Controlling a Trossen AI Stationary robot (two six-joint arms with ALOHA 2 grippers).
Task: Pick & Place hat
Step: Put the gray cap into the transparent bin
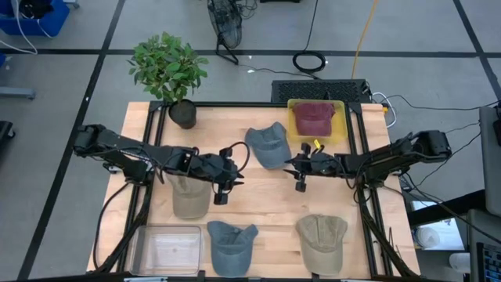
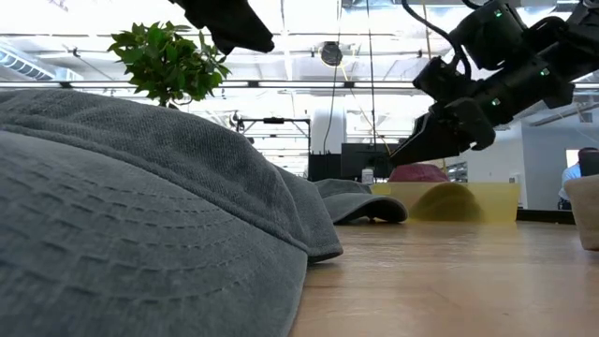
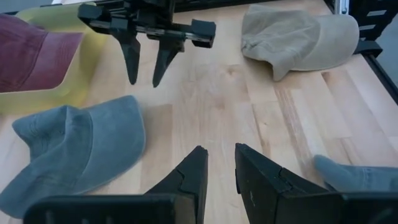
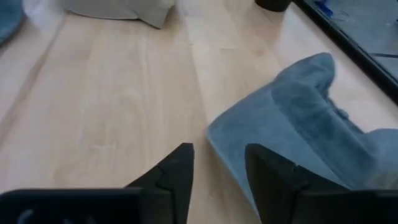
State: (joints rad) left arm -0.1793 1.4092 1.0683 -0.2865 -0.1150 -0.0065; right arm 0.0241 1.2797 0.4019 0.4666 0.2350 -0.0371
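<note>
A: The right gripper (image 1: 299,177) hangs above bare wood just beside the blue-grey hat (image 1: 268,145), fingers (image 4: 174,171) parted with nothing between them.

B: And that hat?

A: It lies flat on the table (image 1: 258,205), next to the yellow tray (image 1: 341,124), which holds a maroon hat (image 1: 314,117).

B: The left gripper (image 1: 222,190)?

A: Empty too, its fingers (image 3: 189,177) a narrow gap apart, on the far side of the blue-grey hat from the tray, beside a tan hat (image 1: 190,197).

B: Others?

A: Farther from the tray, at the near edge, another blue-grey hat (image 1: 232,244) and another tan hat (image 1: 322,241).
</note>
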